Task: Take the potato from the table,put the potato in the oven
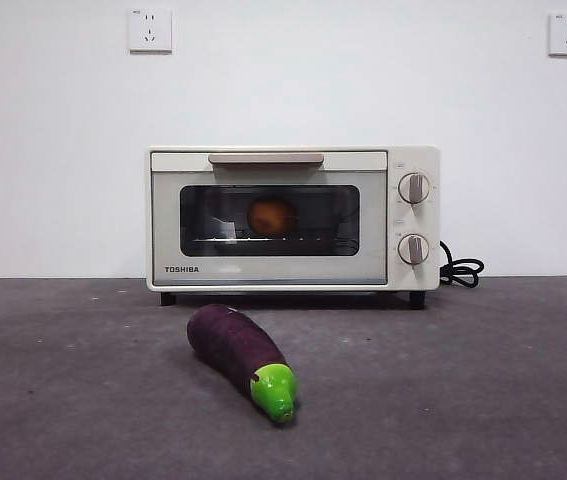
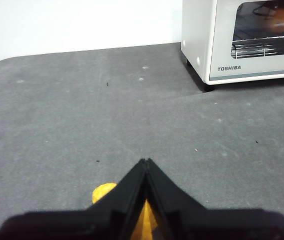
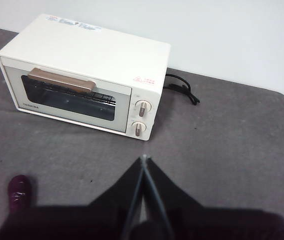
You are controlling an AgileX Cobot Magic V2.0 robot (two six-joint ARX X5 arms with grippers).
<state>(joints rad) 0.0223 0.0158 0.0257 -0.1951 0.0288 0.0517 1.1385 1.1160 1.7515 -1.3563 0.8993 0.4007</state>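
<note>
Behind closed oven glass, potato sits on rack; axis indiscernible.

Neither arm shows in the front view. The left claw appears in its own wrist view with its two black jaws pressed together, their tips meeting in a single point and nothing held between them; a strip of yellow shows along the seam between the jaws. It hangs above the worktop, apart from it. The right claw appears in its own wrist view with its black jaws likewise closed to a point, with only a thin pale seam between them, holding nothing. It sits higher, looking down on the worktop from above.
</note>
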